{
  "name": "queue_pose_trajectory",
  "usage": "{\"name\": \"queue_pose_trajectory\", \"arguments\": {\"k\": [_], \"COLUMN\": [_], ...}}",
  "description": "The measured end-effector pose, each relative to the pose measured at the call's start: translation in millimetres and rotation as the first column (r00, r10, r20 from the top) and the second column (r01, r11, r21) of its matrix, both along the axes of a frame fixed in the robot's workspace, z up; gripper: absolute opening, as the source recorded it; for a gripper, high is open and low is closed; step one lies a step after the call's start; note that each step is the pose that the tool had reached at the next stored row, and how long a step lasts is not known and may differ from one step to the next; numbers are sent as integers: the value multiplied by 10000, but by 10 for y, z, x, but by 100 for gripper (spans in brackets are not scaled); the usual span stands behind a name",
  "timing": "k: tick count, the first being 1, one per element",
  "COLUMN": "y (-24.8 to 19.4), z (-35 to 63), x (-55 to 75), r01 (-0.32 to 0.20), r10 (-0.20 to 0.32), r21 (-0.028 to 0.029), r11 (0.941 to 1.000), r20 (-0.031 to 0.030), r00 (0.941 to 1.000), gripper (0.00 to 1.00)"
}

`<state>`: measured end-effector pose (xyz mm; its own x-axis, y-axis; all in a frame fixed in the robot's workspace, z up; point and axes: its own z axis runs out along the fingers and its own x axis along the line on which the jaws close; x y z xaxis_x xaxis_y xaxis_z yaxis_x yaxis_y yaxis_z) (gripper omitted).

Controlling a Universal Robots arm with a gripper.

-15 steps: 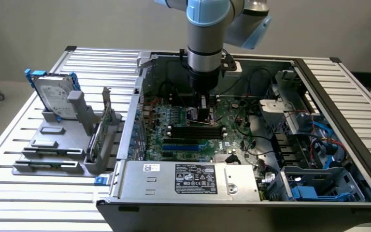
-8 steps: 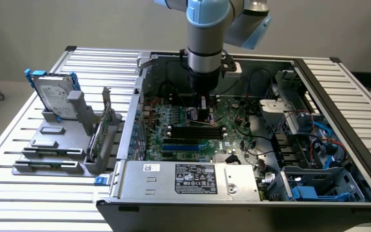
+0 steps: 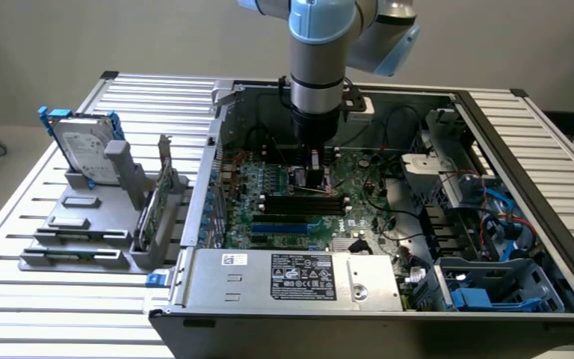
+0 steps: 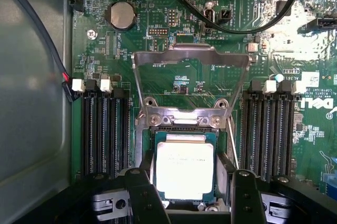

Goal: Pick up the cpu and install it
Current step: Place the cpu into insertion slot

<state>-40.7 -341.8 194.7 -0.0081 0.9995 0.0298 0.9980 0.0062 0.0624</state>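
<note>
The cpu (image 4: 184, 167), a flat square chip with a dull silver top and green rim, lies flat in the motherboard socket (image 4: 223, 156). The socket's metal load plate (image 4: 190, 56) is swung open away from it. My gripper (image 4: 193, 182) hangs low over the socket, closed on the chip, with one black finger (image 4: 143, 190) against one edge of the chip and the other finger (image 4: 246, 190) against the opposite edge. In the exterior view the gripper (image 3: 315, 178) reaches down into the open computer case (image 3: 526, 149) onto the motherboard.
Black memory slots (image 4: 102, 129) flank the socket on both sides, and black cables (image 4: 231, 24) arc over the board beyond it. Outside the case, a silver hard drive with a blue bracket (image 3: 83, 146) stands in a grey holder (image 3: 78, 232) at the exterior view's left.
</note>
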Motion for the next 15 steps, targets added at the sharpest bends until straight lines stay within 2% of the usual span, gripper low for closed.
{"name": "queue_pose_trajectory", "arguments": {"k": [15], "y": [0], "z": [-13], "x": [-5], "r01": [94], "r10": [-94], "r21": [1], "r11": [10000], "r20": [1], "r00": [10000], "gripper": [55]}}
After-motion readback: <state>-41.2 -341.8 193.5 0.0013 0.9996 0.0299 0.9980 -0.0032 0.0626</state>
